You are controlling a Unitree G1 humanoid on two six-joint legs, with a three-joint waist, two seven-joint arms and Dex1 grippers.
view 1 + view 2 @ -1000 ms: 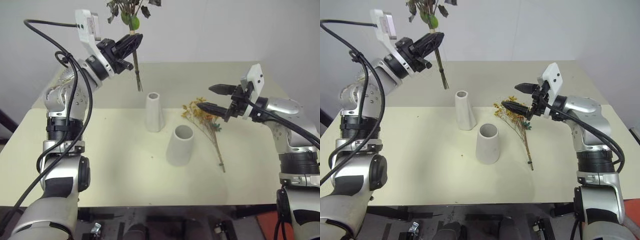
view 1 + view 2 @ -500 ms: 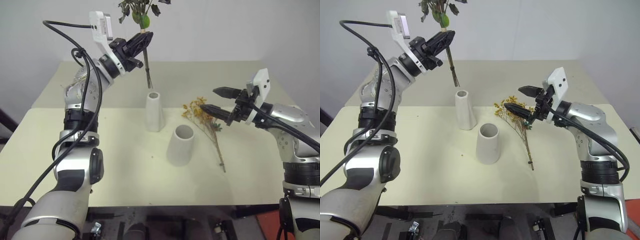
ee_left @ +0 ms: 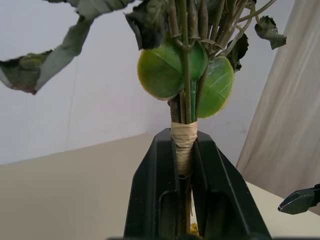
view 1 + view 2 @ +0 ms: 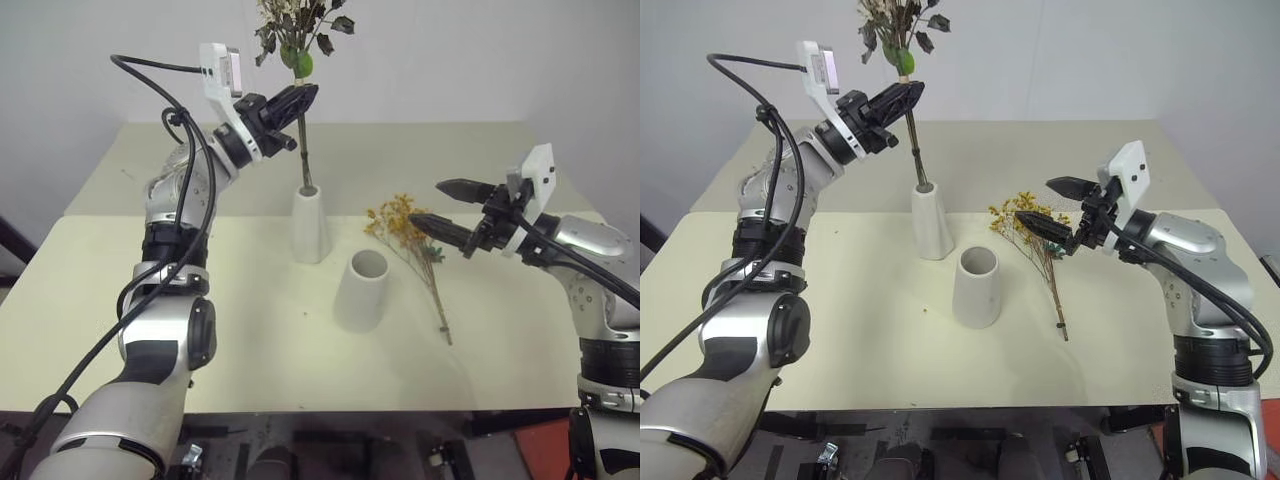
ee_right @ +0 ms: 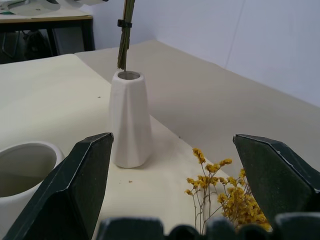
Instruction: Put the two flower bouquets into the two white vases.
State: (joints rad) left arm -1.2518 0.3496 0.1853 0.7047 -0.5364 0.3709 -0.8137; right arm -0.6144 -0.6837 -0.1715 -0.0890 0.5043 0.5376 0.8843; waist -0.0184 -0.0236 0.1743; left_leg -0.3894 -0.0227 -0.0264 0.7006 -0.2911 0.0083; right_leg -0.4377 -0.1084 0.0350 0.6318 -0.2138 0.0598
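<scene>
Left gripper holds one bouquet over the tall vase; right gripper stands open above the second bouquet.

Head views: the left gripper (image 4: 303,97) is clamped on the stems of the leafy bouquet (image 4: 297,30), whose stem ends sit at or just inside the mouth of the tall slim vase (image 4: 309,224). The shorter wide vase (image 4: 361,291) stands just in front, empty. The yellow bouquet (image 4: 412,243) lies flat on the table (image 4: 234,335), to the right of both vases. The right gripper (image 4: 433,203) hovers over its blooms, fingers spread wide, holding nothing.
Left wrist view: both fingers (image 3: 151,200) press against the taped stem bundle below two round green leaves (image 3: 165,70).
Right wrist view: the spread fingers (image 5: 75,190) frame the tall vase, with the stems at its mouth and the yellow blooms near.
</scene>
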